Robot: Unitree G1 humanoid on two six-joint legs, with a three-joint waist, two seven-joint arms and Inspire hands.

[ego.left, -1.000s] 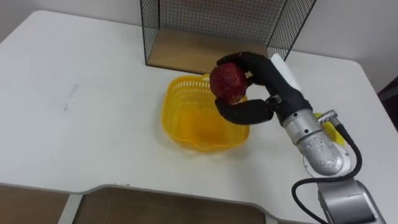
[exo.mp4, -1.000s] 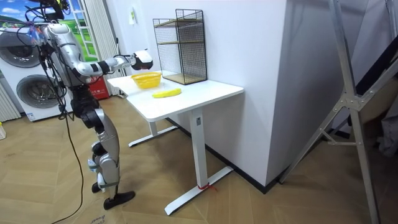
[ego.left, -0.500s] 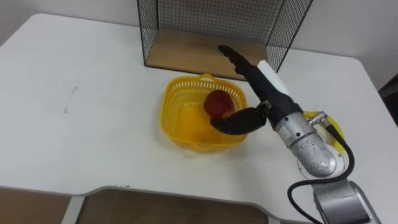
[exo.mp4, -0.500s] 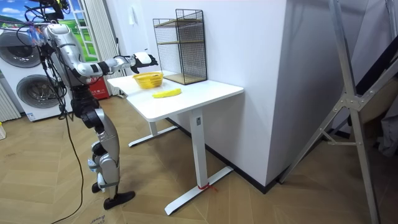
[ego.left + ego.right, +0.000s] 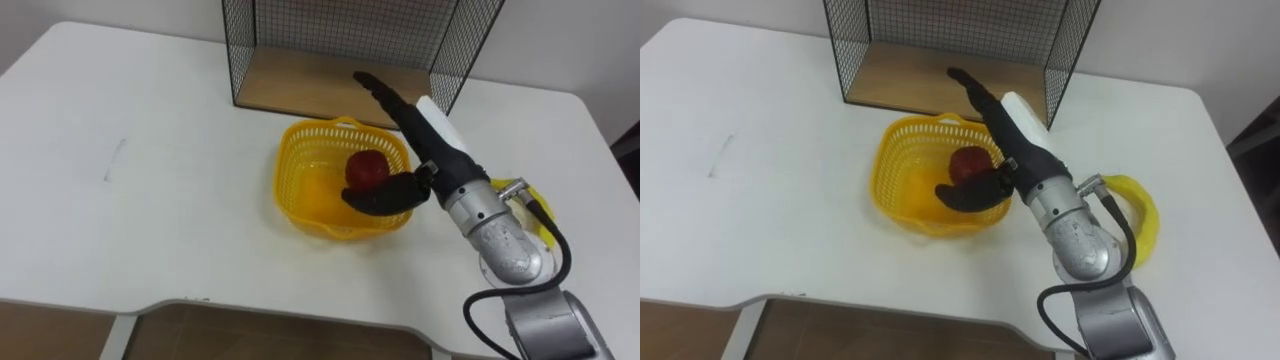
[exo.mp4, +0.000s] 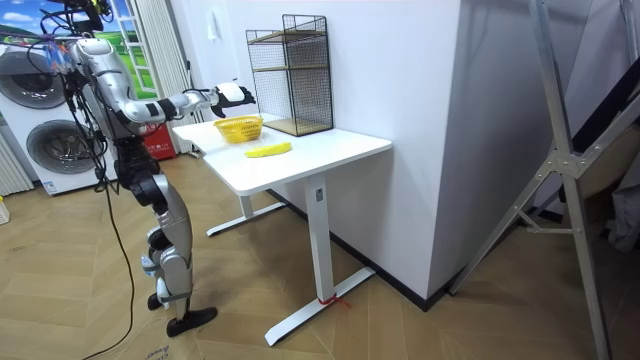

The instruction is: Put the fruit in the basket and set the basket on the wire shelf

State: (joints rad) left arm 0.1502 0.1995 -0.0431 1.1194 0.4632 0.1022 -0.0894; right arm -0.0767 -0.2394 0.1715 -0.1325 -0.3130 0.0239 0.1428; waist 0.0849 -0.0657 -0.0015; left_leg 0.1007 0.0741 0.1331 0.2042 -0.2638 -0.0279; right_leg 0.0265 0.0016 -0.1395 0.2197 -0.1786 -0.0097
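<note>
the right robot hand (image 5: 435, 160) is open over the basket (image 5: 283, 180), thumb near the red fruit (image 5: 366, 168). pulling away, it could hook the rim and tip it.

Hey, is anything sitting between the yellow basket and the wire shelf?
No object stands on the table between the basket and the wire shelf. The robot's open right hand reaches over the basket's rim toward the shelf's open front.
</note>
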